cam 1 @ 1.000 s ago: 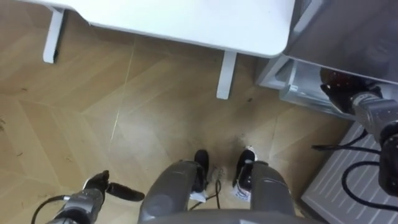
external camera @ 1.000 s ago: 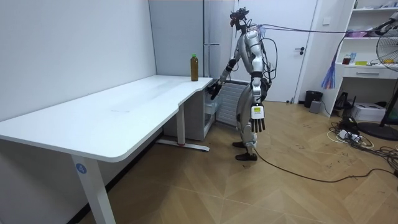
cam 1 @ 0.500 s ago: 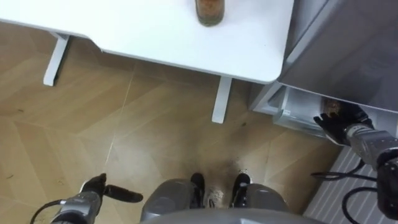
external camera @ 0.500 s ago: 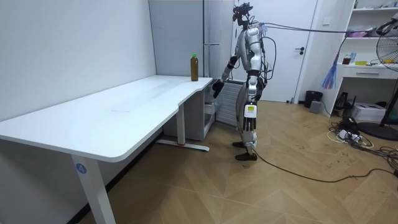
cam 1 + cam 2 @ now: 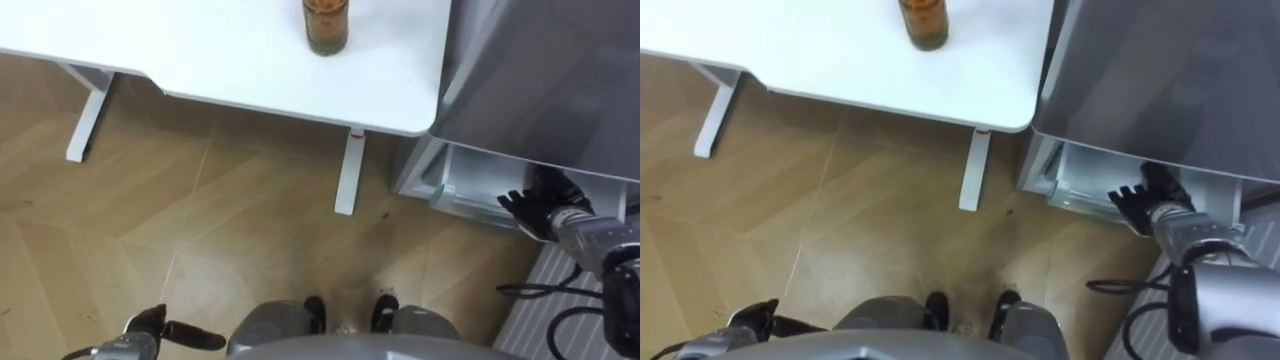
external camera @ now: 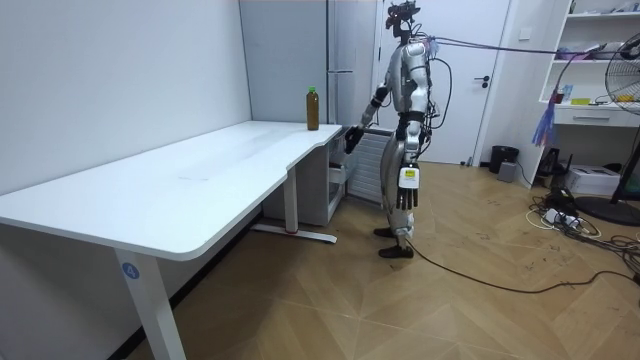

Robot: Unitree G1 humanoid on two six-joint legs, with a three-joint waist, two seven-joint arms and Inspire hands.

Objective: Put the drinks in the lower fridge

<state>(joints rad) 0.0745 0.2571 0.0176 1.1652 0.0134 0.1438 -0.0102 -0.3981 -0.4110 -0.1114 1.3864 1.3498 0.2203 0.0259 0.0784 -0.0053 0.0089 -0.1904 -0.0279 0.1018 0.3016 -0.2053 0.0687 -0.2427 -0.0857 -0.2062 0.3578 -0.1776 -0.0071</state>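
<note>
Drink bottle (image 5: 326,25) upright on table (image 5: 200,55), top centre; lower fridge (image 5: 465,188) open, contents unclear. Right hand (image 5: 535,208) spread at its opening; left hand (image 5: 165,330) straight-fingered, lower left.

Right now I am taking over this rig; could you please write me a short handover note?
Left hand: open, empty, hanging low at the robot's side.
Right hand: open, empty, at the mouth of the lower fridge.
Bottle: upright on the white table, near the corner beside the fridge.
Done: the lower fridge looks open.
Left: pick up the bottle and place it inside.
</note>
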